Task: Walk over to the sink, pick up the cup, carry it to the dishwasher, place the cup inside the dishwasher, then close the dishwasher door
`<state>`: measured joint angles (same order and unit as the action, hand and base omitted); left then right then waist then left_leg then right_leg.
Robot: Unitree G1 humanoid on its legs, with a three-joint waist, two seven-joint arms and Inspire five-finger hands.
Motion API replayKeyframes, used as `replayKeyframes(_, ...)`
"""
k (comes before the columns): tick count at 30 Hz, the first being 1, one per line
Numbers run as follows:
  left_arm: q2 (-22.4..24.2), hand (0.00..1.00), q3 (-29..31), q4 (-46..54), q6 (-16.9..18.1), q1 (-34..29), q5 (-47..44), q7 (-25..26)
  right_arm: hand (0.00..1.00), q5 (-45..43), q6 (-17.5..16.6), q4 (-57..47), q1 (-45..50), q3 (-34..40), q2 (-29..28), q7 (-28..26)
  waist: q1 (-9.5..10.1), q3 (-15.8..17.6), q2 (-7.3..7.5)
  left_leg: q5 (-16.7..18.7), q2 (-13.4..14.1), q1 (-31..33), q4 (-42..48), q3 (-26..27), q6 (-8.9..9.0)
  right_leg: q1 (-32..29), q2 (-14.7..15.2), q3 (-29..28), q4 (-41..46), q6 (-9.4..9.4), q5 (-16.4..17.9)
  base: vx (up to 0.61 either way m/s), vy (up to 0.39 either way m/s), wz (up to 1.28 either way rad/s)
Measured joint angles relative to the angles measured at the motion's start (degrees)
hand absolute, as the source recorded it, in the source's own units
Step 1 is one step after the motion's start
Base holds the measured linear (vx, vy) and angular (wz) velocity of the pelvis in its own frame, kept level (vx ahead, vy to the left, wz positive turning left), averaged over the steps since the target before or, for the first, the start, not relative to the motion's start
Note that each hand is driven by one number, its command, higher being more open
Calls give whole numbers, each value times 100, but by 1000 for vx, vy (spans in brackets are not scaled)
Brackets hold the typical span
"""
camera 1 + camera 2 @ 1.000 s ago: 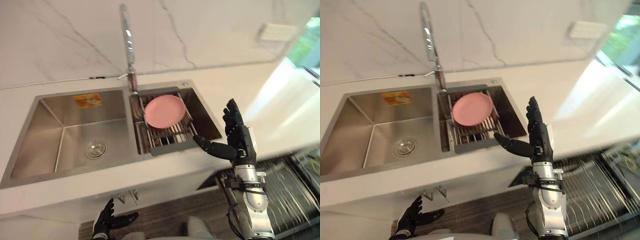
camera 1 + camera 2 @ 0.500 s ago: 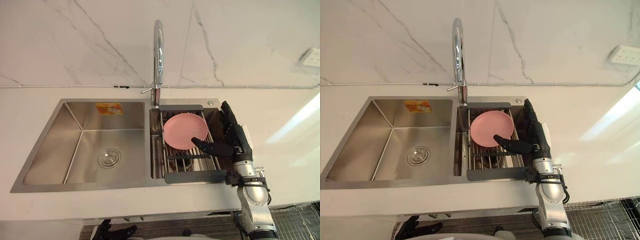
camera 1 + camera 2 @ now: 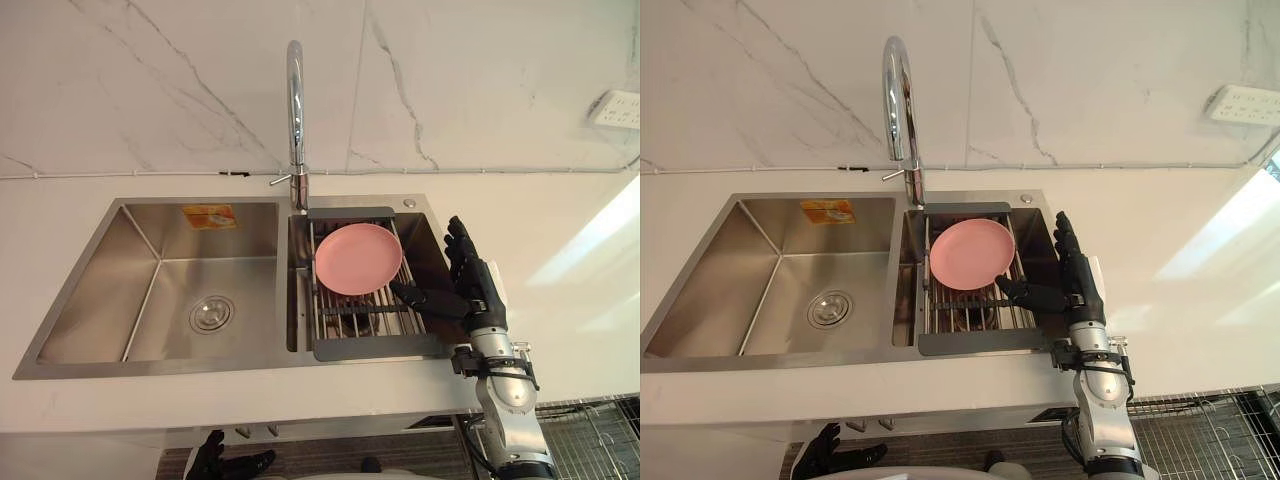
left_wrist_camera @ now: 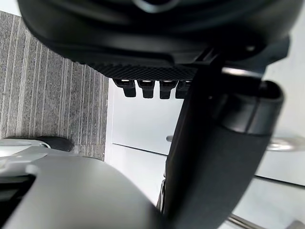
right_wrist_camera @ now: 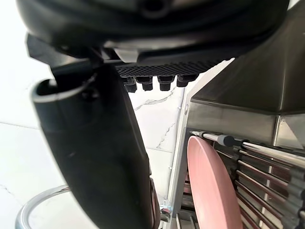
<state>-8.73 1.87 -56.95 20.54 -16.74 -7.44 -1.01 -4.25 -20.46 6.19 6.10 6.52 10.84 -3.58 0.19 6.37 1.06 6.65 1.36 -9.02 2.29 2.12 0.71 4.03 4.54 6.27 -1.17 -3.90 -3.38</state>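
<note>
A pink plate leans in a dark wire rack set across the sink's right basin. My right hand is open just right of the plate, over the rack's right end, fingers straight and pointing at the wall, thumb stretched toward the plate's rim. Seen from the right wrist, the plate stands edge-on past the thumb, a short gap away. My left hand hangs open low under the counter's front edge, by the floor.
The left basin holds only its drain and an orange label. A tall chrome faucet rises behind the divider. White counter runs to the right, with a wall socket above. A wire dishwasher rack lies low at the right.
The camera has swung to face the sink squarely. My right hand moved from the counter's front edge to over the rack beside the plate, then eased slightly right. The left hand stays low.
</note>
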Motion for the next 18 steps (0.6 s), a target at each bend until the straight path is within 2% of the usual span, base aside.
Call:
replayKeyframes(4,9,100,6,7,130,-109,-269,-294,100,353,33,-174,180,104,0,112,7,0,-3,-1,0,3,-85,34,-1,-23,3,-2,-29,-6,1,-4,-1,-1)
replayKeyframes(9,47,100,53,30,272,-220,-594,-673,100,1114,116,-690,308,516,19,586,31,-13,-14,0,15,79,-159,323,1,-144,20,-28,-69,-29,-5,11,8,-6)
replayKeyframes(18,80,100,58,121,314,-301,-617,-800,100,1851,265,-742,290,698,149,641,53,-23,-29,29,17,89,-90,414,51,-130,39,2,-56,-50,7,-13,-7,1)
